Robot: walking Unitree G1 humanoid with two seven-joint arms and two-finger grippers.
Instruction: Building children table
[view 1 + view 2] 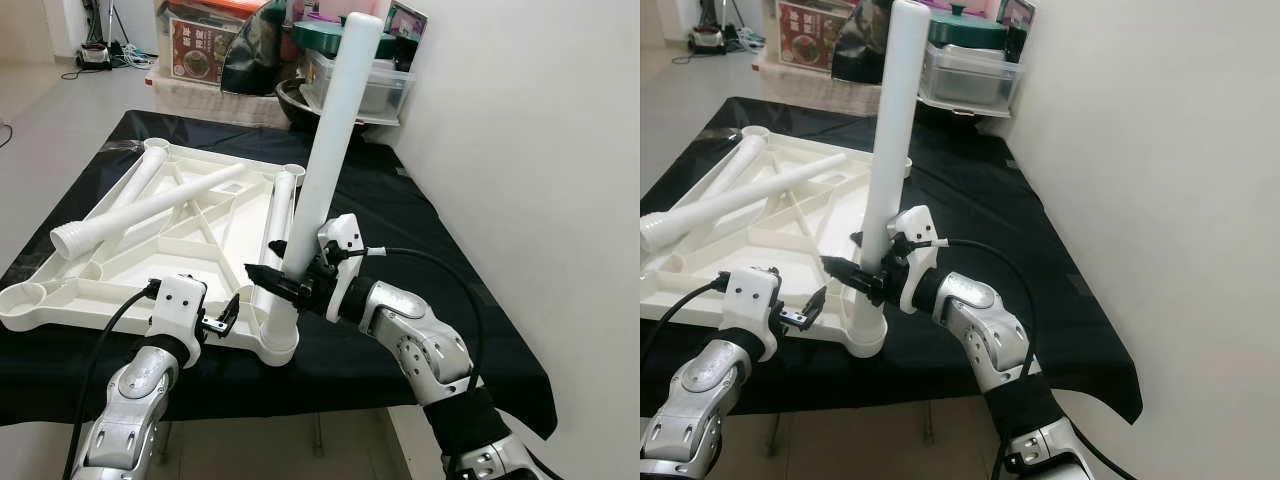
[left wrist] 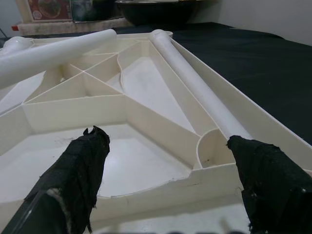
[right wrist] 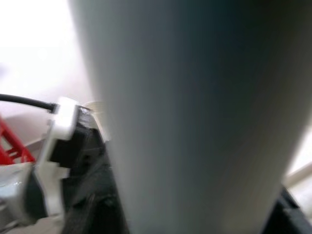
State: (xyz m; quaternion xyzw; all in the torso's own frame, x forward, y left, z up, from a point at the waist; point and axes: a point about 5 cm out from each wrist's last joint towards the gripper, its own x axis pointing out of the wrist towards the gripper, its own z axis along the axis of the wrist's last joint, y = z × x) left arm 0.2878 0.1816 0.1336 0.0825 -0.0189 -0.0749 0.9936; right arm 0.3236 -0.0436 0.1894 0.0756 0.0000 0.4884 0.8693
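White plastic dominates: the upturned tabletop [image 1: 130, 290] lies on a black cloth [image 1: 420, 250]. We see the leg [image 1: 325, 150] standing nearly upright, slightly tilted, its foot in the near corner socket [image 1: 278, 345]. Our right gripper [image 1: 283, 283] clasps it low; our left gripper [image 1: 222, 318], fingers parted, waits just beside the tabletop's near rim.
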